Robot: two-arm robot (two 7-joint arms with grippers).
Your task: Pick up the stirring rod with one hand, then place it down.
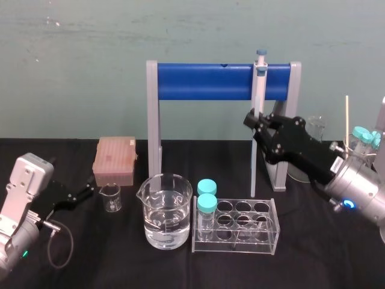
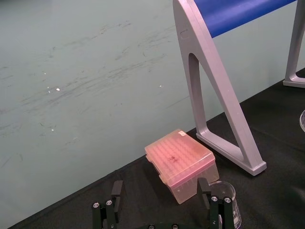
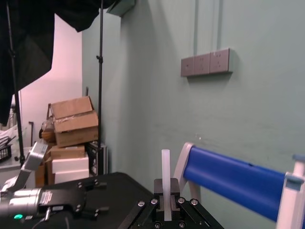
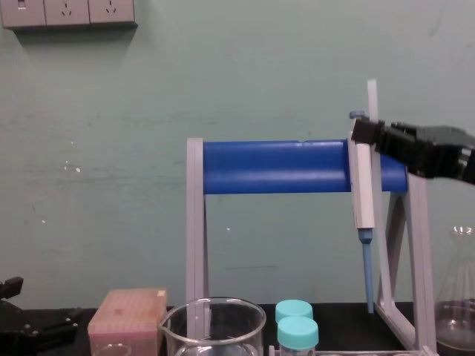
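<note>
in your right wrist view, the right gripper point(image 3: 166, 187) has its fingers pinched shut on the stirring rod point(image 3: 165, 167), which stands upright out of them; the stretch below the grip is hidden by the gripper's own body. in the chest view the rod's top rises above the gripper and past the head of the pipette point(image 4: 361, 185) hanging on the blue-barred stand point(image 4: 274, 167); lower down you can't cleanly tell rod from stand leg, and its bottom end is hard to make out. in the head view the gripper sits by the stand's right post, above the tube rack point(image 1: 272, 226), and rod and pipette merge into one pale line. the printed marks on the beaker point(image 1: 180, 208) are too small to read. in the left wrist view the left gripper point(image 2: 162, 207) sits low near the pink tip box point(image 2: 181, 162), fingers spread wide, holding nothing, their bases cut off at the frame edge.
</note>
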